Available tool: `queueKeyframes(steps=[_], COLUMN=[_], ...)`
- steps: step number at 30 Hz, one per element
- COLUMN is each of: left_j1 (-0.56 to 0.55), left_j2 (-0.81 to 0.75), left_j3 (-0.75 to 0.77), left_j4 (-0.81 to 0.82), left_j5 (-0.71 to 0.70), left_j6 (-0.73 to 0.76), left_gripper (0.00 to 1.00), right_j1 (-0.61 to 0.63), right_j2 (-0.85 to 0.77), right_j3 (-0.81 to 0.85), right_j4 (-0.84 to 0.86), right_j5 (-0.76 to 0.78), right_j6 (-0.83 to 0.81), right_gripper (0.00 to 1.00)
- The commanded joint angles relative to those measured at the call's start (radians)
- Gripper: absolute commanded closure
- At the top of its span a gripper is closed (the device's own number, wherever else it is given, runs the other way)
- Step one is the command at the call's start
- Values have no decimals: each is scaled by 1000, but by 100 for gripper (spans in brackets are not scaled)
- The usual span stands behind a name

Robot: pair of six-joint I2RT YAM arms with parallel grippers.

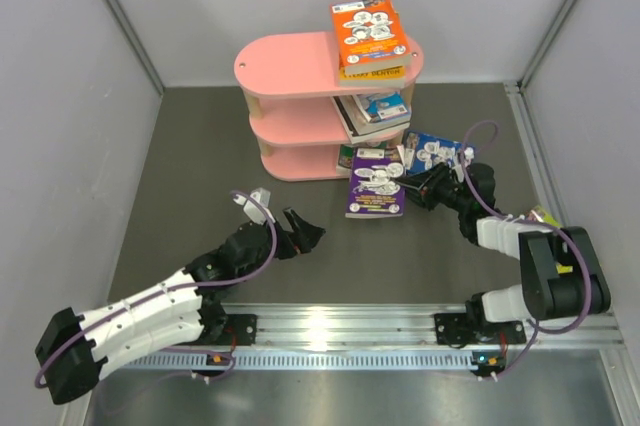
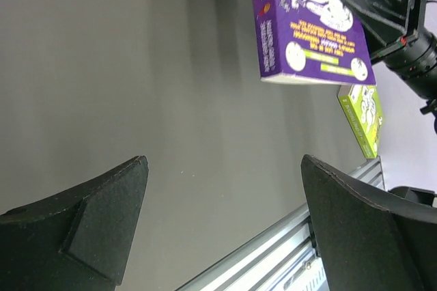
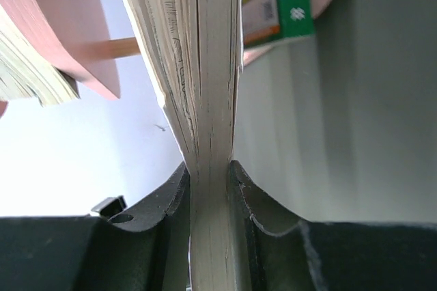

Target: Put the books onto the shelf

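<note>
The pink shelf [image 1: 295,64] stands at the back of the table. An orange book [image 1: 370,34] lies on its top tier, and more books [image 1: 372,111] lie on the middle tier. A purple book [image 1: 376,184] is held up in front of the shelf. My right gripper [image 1: 424,186] is shut on the edge of the purple book [image 1: 433,152]. In the right wrist view the book's page edges [image 3: 208,86] are pinched in the right gripper [image 3: 209,176]. My left gripper [image 1: 298,229] is open and empty, left of the purple book [image 2: 307,24]. The left gripper [image 2: 224,164] hovers over bare table.
A green book [image 3: 276,1] sits on the shelf's lowest tier. A lime book [image 2: 362,117] lies near the right arm's base. The metal rail [image 1: 330,331] runs along the near edge. Grey walls close in the left, right and back.
</note>
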Motion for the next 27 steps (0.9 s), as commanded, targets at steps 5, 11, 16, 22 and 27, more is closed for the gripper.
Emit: queueKeyframes(steps=[5, 11, 16, 22, 27], left_j1=[4, 4, 7, 15, 36], left_j2=[11, 31, 47, 71, 120], left_j3=[-5, 1, 6, 0, 7], left_j4=[13, 28, 28, 40, 74], left_j5=[-23, -28, -31, -34, -8], left_j6=[12, 20, 29, 38, 48], left_gripper=[1, 1, 1, 1, 1], right_j1=[38, 54, 58, 58, 51], right_j2=[126, 300, 404, 484, 544], right_j3=[170, 260, 342, 438, 536], right_j4=[256, 364, 392, 326, 251], right_j5=[-10, -22, -22, -7, 7], right_j6=[78, 141, 159, 123, 93], right_gripper=[100, 100, 100, 100, 100])
